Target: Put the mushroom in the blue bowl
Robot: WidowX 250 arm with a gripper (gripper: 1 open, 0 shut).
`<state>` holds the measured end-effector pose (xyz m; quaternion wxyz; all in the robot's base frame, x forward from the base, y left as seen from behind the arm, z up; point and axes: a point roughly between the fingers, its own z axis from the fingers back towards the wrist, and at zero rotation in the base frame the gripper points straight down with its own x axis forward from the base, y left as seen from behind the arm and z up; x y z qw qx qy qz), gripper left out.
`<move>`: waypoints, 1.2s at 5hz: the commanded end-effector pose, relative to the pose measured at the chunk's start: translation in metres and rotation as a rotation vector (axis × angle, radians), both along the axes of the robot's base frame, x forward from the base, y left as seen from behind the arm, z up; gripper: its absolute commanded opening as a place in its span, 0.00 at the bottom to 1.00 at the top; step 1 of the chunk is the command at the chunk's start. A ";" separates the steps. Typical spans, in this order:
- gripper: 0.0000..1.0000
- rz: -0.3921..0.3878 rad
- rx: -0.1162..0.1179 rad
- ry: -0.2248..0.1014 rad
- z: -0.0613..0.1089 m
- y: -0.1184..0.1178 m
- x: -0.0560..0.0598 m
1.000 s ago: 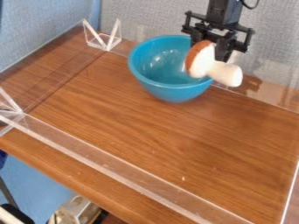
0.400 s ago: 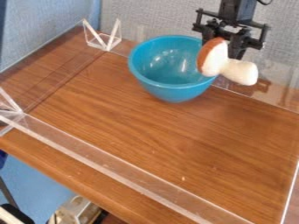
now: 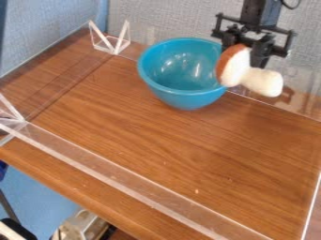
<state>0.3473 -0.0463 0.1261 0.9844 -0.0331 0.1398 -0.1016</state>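
The toy mushroom (image 3: 247, 72) hangs in the air on its side, orange-brown cap to the left and cream stem pointing right. My black gripper (image 3: 252, 54) comes down from the top edge and is shut on the mushroom near its cap. Just left of the mushroom sits the glossy turquoise-blue bowl (image 3: 182, 73) on the wooden table, with nothing visible inside it. The mushroom is beside and slightly above the bowl's right rim.
A wooden tabletop (image 3: 163, 141) is ringed by a low clear plastic wall (image 3: 150, 197). A clear plastic bracket (image 3: 111, 39) stands at the back left corner, another (image 3: 10, 112) at the left edge. A grey backdrop lies behind.
The gripper with the mushroom has drifted to the right, from over the bowl's right rim to just outside it. The bowl has stayed put.
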 end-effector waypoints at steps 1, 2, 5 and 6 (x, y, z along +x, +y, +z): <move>0.00 0.032 -0.014 -0.084 0.034 0.024 0.009; 0.00 0.061 -0.005 -0.067 0.028 0.048 0.029; 0.00 -0.009 0.012 -0.005 -0.010 0.061 0.046; 0.00 -0.043 0.011 0.005 -0.017 0.060 0.042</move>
